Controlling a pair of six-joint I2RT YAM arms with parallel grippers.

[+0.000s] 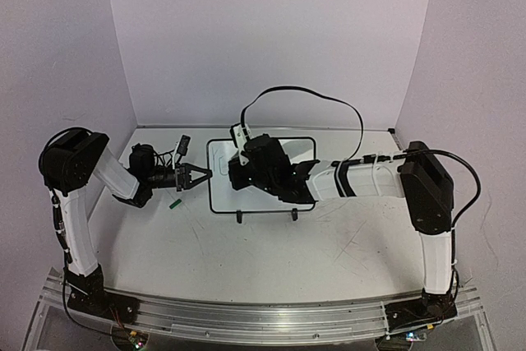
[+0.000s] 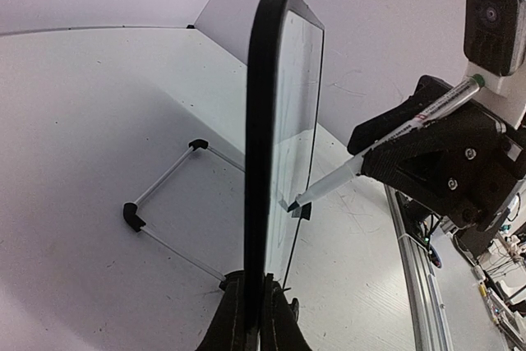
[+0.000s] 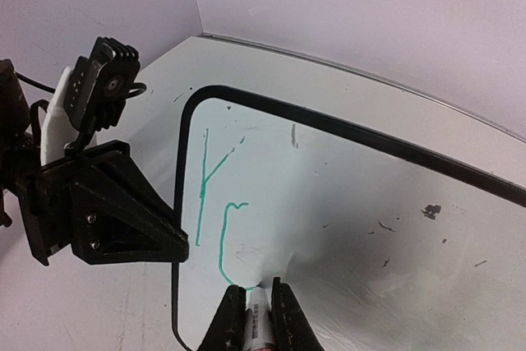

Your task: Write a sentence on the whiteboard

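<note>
Left gripper (image 2: 256,320): my fingers were clamped on the left edge of the whiteboard (image 1: 220,196).
Right gripper (image 3: 255,306): pinched tight on a marker (image 2: 394,133), its tip touching the board face.
Whiteboard: stood propped on its wire stand (image 2: 164,203) mid tabletop (image 1: 288,260), between my arms.
Sentence (image 3: 205,178): a green "Y" and one curved stroke beside it, at the board's left end.
Small green item (image 1: 174,201): lay on the tabletop near my left gripper; couldn't tell what it was.
</note>
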